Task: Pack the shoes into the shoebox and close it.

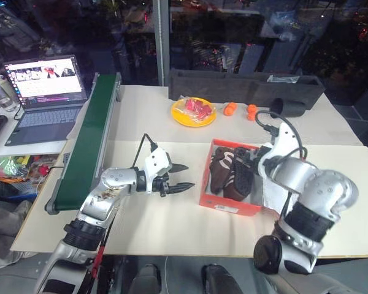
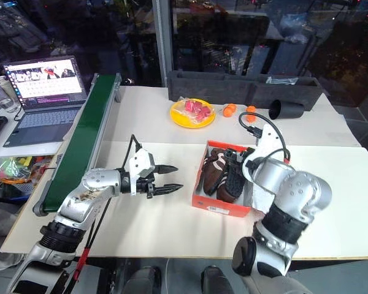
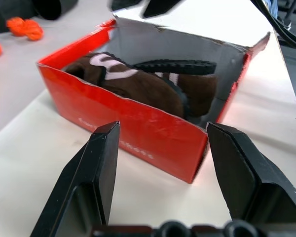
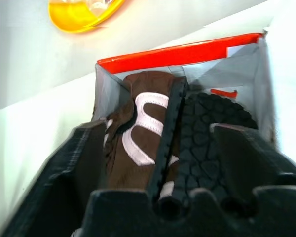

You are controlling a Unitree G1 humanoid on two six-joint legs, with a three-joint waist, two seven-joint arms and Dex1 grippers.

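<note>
Both shoes (image 2: 221, 174) lie inside the open box (image 2: 219, 208) on the worktop (image 2: 172, 226). Left claw (image 2: 169, 178) hovers level beside the box, fingers spread, empty. Right claw (image 4: 158, 163) hangs above the shoes, spread, holding nothing.

The two head views look forward and down from above over the counter (image 1: 172, 226), a slight sideways offset between them, both taking in the shoebox (image 1: 228, 202) at centre frame. The left wrist view sits low and close beside the shoebox's red side wall, facing it level. The right wrist view hangs close above, looking down into the shoebox at the shoes (image 4: 148, 133).
</note>
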